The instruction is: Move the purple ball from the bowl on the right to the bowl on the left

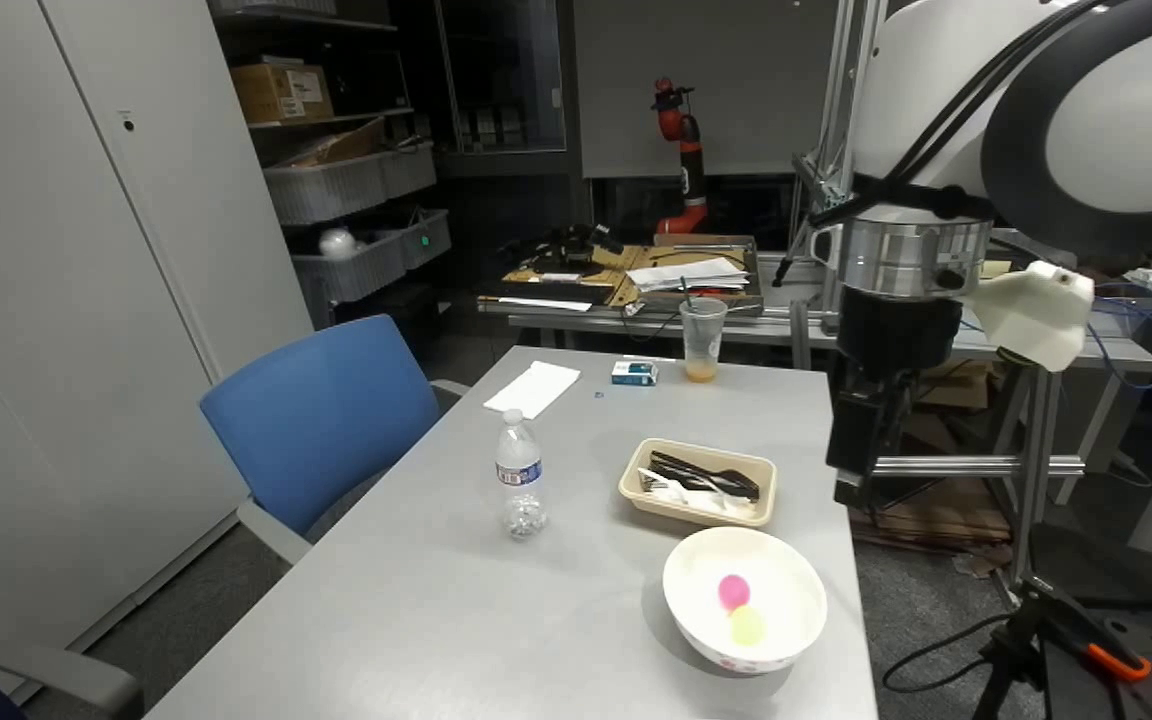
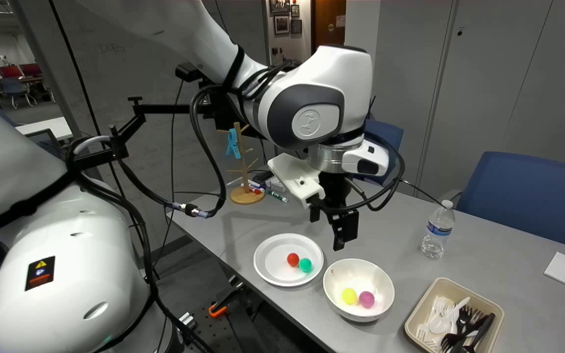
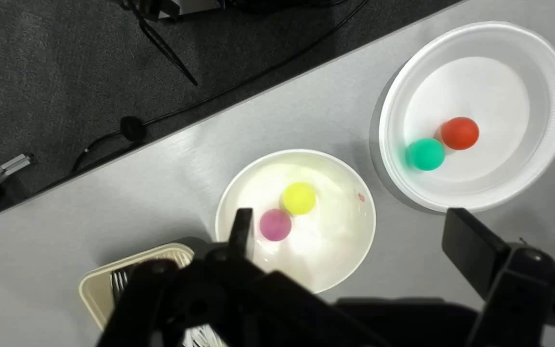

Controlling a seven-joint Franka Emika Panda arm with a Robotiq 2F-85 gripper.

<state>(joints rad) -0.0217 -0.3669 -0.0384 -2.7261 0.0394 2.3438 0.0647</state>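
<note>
You had the black two-finger gripper (image 3: pixel 357 236) empty, jaws wide, presumably to straddle the pinkish-purple ball (image 3: pixel 275 225) beside the yellow ball (image 3: pixel 299 198) in the round, glossy white bowl (image 3: pixel 333 241).

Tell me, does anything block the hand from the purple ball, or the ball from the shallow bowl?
From above, nothing visible stands between the hand and the purple ball, though the yellow ball sits beside it. Next, only the walls of the deeper bowl and shallow bowl stand between; it probably needs lifting over both.
</note>
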